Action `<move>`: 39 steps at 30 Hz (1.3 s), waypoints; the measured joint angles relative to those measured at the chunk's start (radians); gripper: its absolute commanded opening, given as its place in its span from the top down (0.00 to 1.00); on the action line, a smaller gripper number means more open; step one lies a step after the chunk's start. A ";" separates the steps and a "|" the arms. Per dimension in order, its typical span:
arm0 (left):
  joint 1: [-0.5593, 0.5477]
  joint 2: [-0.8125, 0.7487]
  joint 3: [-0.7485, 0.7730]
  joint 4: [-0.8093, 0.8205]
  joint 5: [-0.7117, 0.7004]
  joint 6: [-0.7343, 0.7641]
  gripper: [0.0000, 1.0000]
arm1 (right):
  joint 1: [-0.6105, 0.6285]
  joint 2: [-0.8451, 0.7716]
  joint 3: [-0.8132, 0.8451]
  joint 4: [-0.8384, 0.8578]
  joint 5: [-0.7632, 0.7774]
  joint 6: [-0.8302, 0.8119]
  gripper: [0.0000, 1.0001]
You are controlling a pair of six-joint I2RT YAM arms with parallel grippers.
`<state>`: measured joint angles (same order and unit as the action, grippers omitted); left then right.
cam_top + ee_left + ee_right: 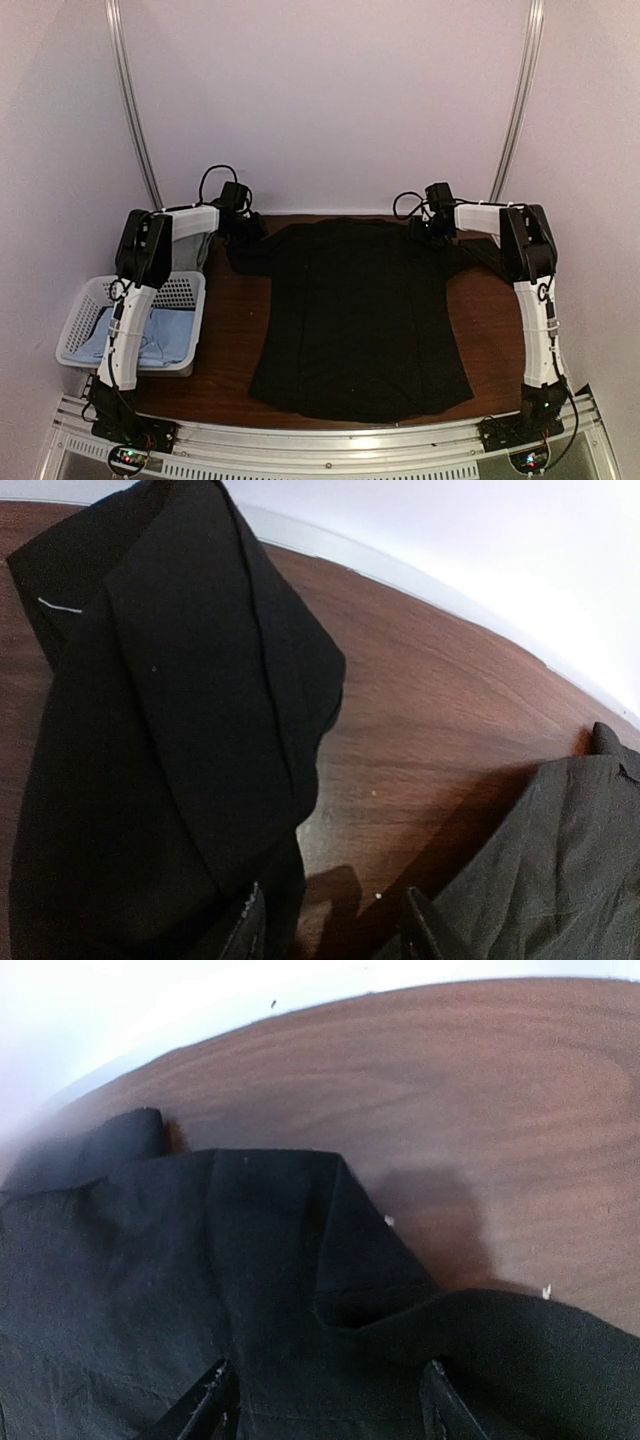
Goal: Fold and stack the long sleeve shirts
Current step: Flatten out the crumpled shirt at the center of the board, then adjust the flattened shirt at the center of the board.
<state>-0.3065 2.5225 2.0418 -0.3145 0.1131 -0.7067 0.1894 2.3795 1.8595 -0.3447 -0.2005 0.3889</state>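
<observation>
Reaching to the far edge of the counter (pixel 225 330), both arms have their hands down at the top of the large black long sleeve shirt (pixel 360 320). That shirt lies spread flat over the middle of the counter, its hem toward the near edge and its collar end toward the far edge.

The left hand (pixel 243 222) sits at the shirt's far-left shoulder. In the left wrist view its fingers (pixel 245 928) stand about half apart, with bare wood and shadow showing between them. A bunched fold of the black shirt (pixel 170 730) rises right against the left-side finger, and a tiny white mark (pixel 60 606) shows on the cloth. Whether that fold is actually pinched cannot be told.

Just beside it, toward the far-left corner, lies a greyish shirt (pixel 560 860), crumpled and apart from the black cloth.

The right hand (pixel 427 228) is at the far-right shoulder. In the right wrist view its fingers (pixel 215 1405) are spread fairly wide, one on either side of the black shirt (pixel 200 1290). The cloth lies folded over on itself beneath and between them. The fingers do not press together on it.

At the left edge of the counter stands a white plastic lattice basket (pixel 75 320). A light blue shirt (pixel 170 330) lies loosely inside it.
</observation>
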 measured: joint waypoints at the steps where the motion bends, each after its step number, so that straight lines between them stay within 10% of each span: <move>1: 0.000 -0.001 0.000 -0.004 0.000 0.006 0.52 | 0.000 0.025 0.039 -0.014 0.006 -0.003 0.37; 18: 0.000 -0.004 0.066 -0.069 0.023 0.085 0.48 | -0.027 0.129 0.256 -0.109 -0.053 -0.026 0.22; 24: 0.000 -0.041 0.107 -0.077 0.047 0.132 0.42 | -0.019 -0.020 0.144 -0.116 -0.053 -0.034 0.01; 39: -0.130 -0.379 -0.137 0.024 0.154 0.171 0.22 | -0.011 -0.673 -0.499 0.031 0.204 -0.060 0.00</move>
<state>-0.4362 2.1433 1.9049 -0.2905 0.2672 -0.5358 0.1783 1.7065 1.3602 -0.3141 0.0036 0.3286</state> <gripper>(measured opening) 0.778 0.997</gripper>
